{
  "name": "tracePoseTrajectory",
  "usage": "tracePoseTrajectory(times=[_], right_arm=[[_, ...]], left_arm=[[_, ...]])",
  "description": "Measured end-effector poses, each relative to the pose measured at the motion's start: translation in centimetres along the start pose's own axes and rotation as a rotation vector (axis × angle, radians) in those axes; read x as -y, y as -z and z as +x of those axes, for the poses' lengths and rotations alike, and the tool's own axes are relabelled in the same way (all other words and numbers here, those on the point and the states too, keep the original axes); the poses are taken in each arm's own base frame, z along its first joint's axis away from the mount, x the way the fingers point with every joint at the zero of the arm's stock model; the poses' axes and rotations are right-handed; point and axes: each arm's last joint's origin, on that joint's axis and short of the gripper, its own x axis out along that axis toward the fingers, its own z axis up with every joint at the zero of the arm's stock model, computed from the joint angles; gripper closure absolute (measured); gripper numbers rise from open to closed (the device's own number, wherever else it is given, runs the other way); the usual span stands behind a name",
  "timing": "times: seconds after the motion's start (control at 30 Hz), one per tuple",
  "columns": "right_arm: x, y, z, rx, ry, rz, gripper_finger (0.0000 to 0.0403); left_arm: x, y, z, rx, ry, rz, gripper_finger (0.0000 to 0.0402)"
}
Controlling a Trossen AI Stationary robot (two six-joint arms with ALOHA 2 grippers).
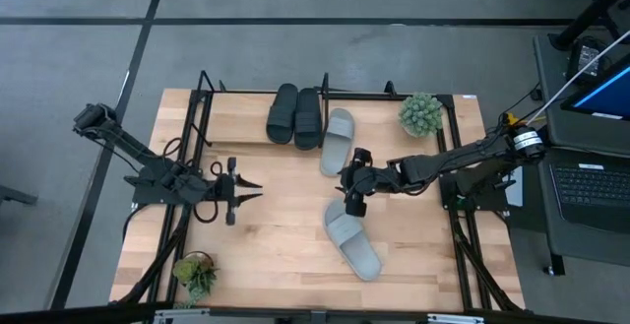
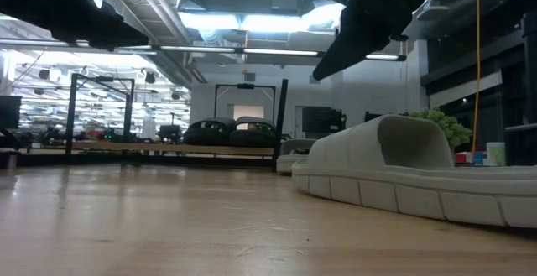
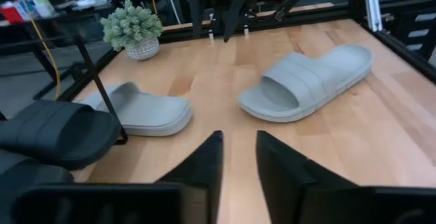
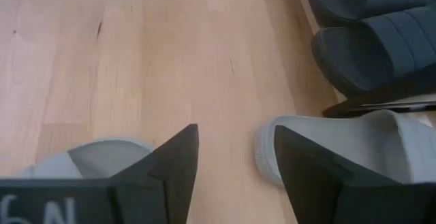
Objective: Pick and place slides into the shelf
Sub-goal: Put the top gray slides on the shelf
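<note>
Here — ridged grey slide [image 1: 353, 242], wooden tabletop [image 1: 276, 235].

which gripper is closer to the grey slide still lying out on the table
Right. The right gripper hangs open just above the loose grey slide's near end; the left gripper, also open, waits well off to its side.

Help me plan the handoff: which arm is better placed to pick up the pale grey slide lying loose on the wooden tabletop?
Right: the right gripper, open, hovers just beside that pale grey slide; the left gripper sits farther away.
</note>
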Motion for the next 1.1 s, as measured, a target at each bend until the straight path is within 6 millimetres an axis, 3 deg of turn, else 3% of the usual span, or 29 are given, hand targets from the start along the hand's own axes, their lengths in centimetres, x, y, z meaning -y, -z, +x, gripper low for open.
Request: tracePoseTrajectory(times=[0.17, 0.3, 0.43, 0.83, 1.1], right_arm=[[0.4, -0.1, 0.1, 0.002, 0.008, 0.027, 0.021], [1.4, -0.1, 0.4, -0.006, 0.033, 0.046, 0.021], [2.3, 0.2, 1.4, -0.048, 0.02, 0.058, 0.021], [2.4, 3.6, 7.0, -0.263, 0.014, -0.085, 0.021], [3.3, 4.3, 8.3, -0.296, 0.081, -0.105, 0.021]], left_arm=[[-0.3, 0.0, 0.2, -0.004, -0.023, 0.052, 0.0259], [-0.6, 0.0, 0.3, -0.007, -0.038, 0.048, 0.0237], [-0.7, 0.0, 0.4, -0.009, -0.047, 0.046, 0.0233], [-0.7, 0.1, 0.4, -0.022, -0.046, 0.055, 0.0233], [-0.7, 0.1, 0.4, -0.022, -0.046, 0.054, 0.0233]])
